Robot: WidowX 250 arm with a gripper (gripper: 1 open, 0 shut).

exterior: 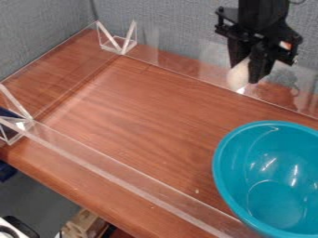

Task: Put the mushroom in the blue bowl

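I am holding my black gripper [254, 67] up in the air over the far right part of the table, with its fingers pointing nearly straight down. The jaws are drawn in narrow and are pinching the small toy mushroom [239, 72], whose thick cream-white stem is showing pale just beside and between the dark fingers; its cap I cannot make out against the gripper. The mushroom is hanging clear of the tabletop, lifted well above the wood.

The large round teal-blue plastic bowl [269, 176] is sitting at the near right corner of the reddish-brown wooden table [125, 102], its glossy inside catching light and lying empty. The bowl is well apart from my gripper as the camera sees it, lower in the view and slightly further right, so the mushroom is not over its opening.

A low clear acrylic wall [87, 167] is running along the near edge of the table and around its left side, and another clear panel is standing along the far edge behind my gripper. Two small clear triangular brackets [118, 37] are propping the wall at the far left corner, and one more is standing at the left edge. A grey textured backdrop [50, 23] is filling the view behind the table.
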